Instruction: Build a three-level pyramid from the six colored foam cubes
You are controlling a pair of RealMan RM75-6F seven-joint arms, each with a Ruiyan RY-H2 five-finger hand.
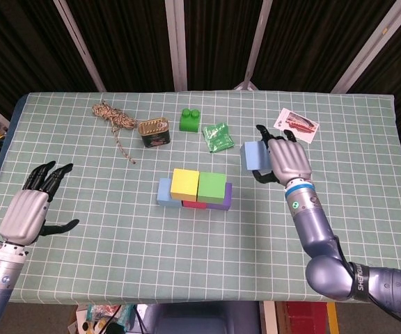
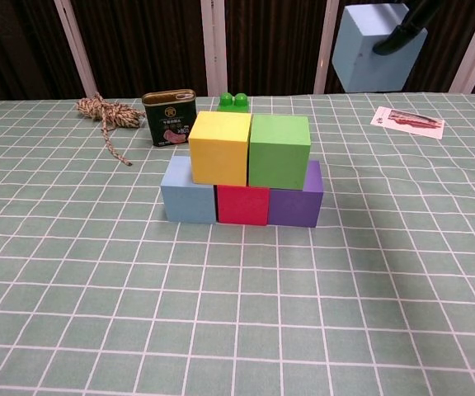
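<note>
R hand [image 1: 284, 161] gripping light-blue foam cube [image 1: 254, 156] in air, 2 o'clock of stack. L hand [image 1: 28, 212] open, idling. Advice: centring over yellow foam cube [image 1: 185, 183]/green foam cube [image 1: 212, 185] seam, lowering level, releasing gently.

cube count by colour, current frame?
Light blue: 2, one in the bottom row, one held up by the right hand
Yellow: 1
Green: 1
Red: 1
Purple: 1
Total: 6
</note>
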